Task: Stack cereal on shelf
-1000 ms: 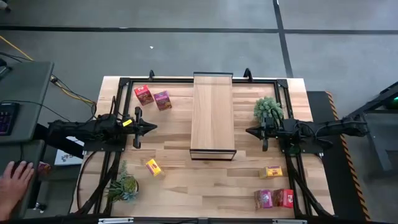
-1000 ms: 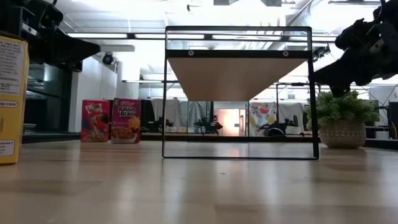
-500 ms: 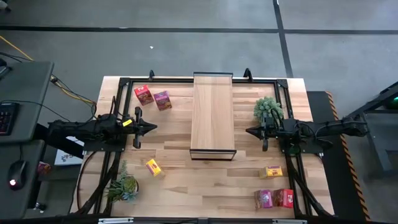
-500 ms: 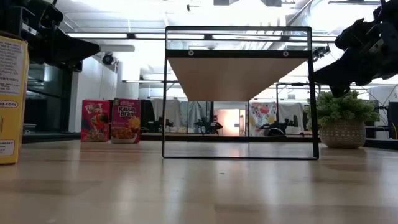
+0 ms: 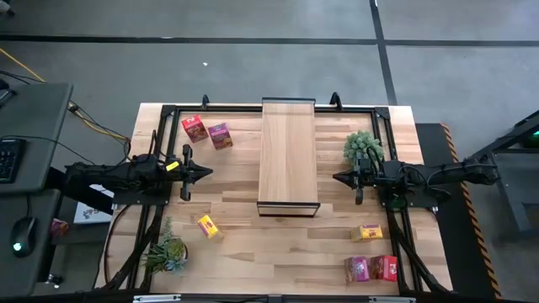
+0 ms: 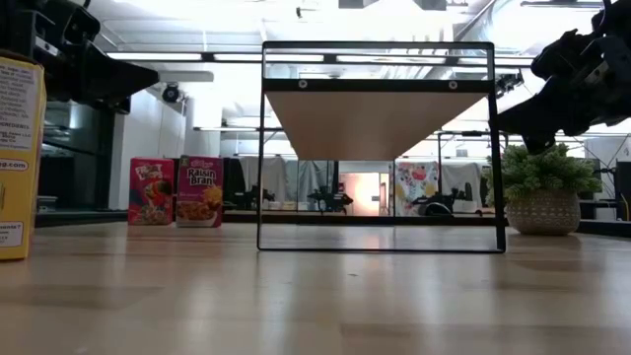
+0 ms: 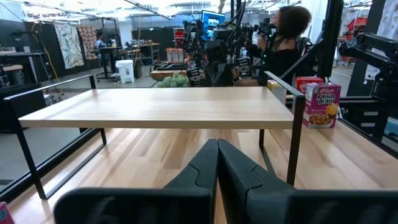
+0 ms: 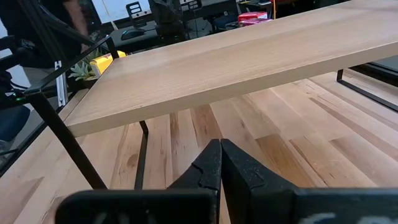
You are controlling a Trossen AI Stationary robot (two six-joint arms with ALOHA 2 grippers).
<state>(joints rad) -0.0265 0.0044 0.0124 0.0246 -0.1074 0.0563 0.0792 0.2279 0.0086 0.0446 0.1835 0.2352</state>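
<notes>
The shelf stands at the table's middle, a light-wood plank on a thin black frame. My left gripper hovers shut at its left, my right gripper shut at its right, both pointing at it and touching nothing. A red box and a magenta box stand upright at the far left. One yellow box is at the near left. Another yellow box, a magenta box and a red box are at the near right. The left wrist view shows the shut fingers facing the shelf.
One potted plant stands just beyond my right gripper, and another at the table's near left corner. A black frame runs round the tabletop. Bare wood lies under the shelf and on both sides of it.
Both arms have kept still. A person's hand that lay on the desk left of the table has drawn away out of view.
</notes>
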